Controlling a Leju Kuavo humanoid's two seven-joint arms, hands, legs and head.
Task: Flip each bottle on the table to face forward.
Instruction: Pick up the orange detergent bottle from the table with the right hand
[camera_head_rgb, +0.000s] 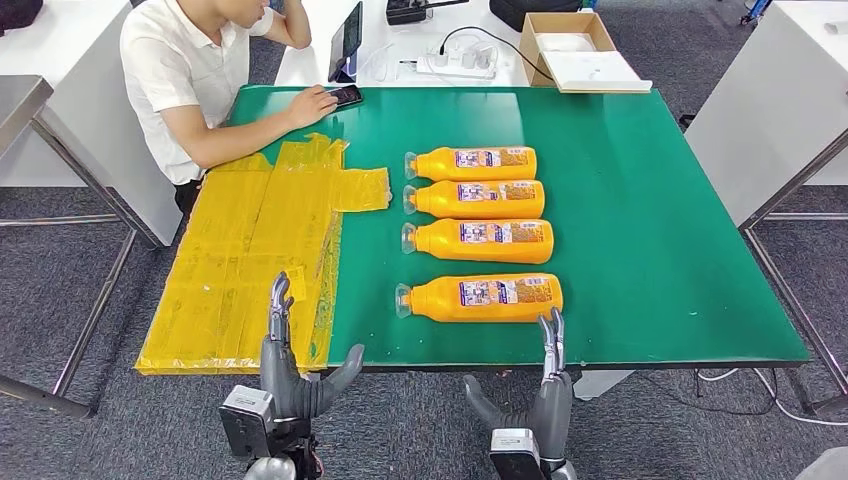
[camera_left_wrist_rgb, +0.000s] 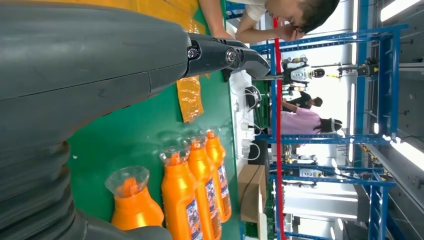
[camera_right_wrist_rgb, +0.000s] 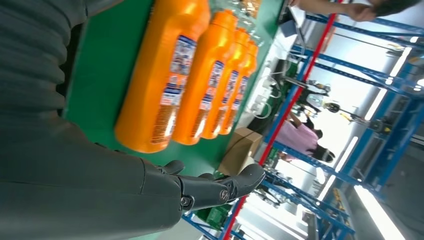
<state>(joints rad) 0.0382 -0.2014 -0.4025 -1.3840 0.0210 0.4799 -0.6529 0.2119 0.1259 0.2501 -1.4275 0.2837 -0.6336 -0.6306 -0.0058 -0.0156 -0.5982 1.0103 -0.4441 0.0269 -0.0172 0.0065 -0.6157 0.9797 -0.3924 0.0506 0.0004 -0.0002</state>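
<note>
Four orange plastic bottles with clear caps (camera_head_rgb: 480, 235) lying in a near-to-far row on green table (camera_head_rgb: 650, 220), labels upward. Left hand (camera_head_rgb: 295, 365) and right hand (camera_head_rgb: 540, 395) at near edge, fingers spread, empty. Probably rigid, smooth, fairly heavy; best grasped mid-body.

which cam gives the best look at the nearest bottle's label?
Head view: the nearest bottle lies in full, label up and unobstructed. Right wrist view shows its label close but skewed, with the cap end cut off. Left wrist view shows mainly its clear cap and neck, no label.
</note>
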